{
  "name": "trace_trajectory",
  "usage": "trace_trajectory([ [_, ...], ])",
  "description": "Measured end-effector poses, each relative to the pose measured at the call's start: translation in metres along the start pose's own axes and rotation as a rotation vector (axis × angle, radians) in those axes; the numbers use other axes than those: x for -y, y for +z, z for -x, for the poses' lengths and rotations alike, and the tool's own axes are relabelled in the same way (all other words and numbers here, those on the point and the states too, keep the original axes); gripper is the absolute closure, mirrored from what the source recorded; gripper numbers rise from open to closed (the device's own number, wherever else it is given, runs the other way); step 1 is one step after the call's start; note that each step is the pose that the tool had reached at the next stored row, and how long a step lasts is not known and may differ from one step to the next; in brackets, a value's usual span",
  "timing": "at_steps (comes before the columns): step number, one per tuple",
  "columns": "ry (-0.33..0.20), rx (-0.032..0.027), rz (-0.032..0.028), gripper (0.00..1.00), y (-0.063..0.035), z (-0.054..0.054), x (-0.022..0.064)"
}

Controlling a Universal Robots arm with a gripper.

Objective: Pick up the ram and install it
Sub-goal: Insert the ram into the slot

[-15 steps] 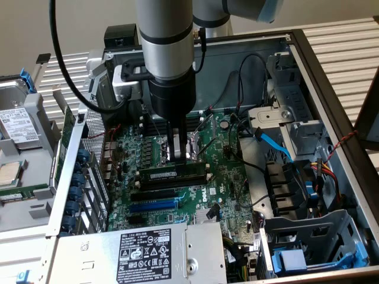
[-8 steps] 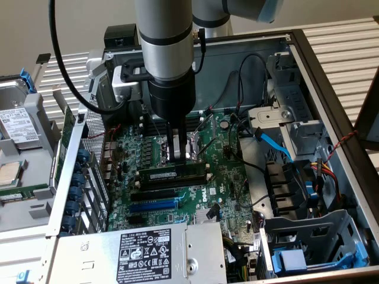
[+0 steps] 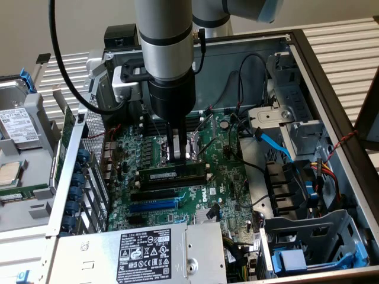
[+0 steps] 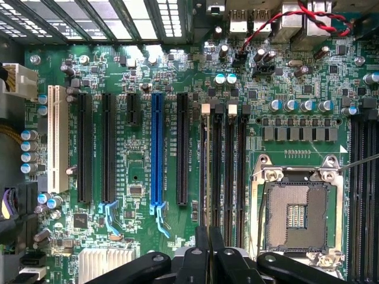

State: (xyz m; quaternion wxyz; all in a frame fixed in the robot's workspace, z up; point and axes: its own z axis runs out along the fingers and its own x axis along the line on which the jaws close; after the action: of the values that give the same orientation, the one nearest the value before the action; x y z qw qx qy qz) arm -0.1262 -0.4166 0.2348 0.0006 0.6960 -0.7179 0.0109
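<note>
Silver and black, the arm [image 3: 169,53] drops straight down into the open computer case [image 3: 308,53] in the exterior view, its wrist vertical over the green motherboard [image 3: 231,171]. Its gripper [image 3: 176,155] is clenched, fingers closed on the top edge of the thin ram stick. The ram [image 3: 172,176] lies lengthwise along a memory slot with its white label showing.

From the wrist view, the gripper [image 4: 209,236] shows closed fingers [image 4: 201,254] over the bank of memory slots [image 4: 228,165]. The ram [image 4: 203,165] stands edge-on in the slot of that bank nearest the blue expansion slot [image 4: 157,154]; the CPU socket [image 4: 296,216] lies beside the bank.
</note>
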Motion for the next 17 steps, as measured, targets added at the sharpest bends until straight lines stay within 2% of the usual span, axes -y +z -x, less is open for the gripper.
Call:
trace_trajectory([
  [17, 0.008, 0.0000, -0.0001, 0.87, 0.0007, -0.0002, 0.0000],
])
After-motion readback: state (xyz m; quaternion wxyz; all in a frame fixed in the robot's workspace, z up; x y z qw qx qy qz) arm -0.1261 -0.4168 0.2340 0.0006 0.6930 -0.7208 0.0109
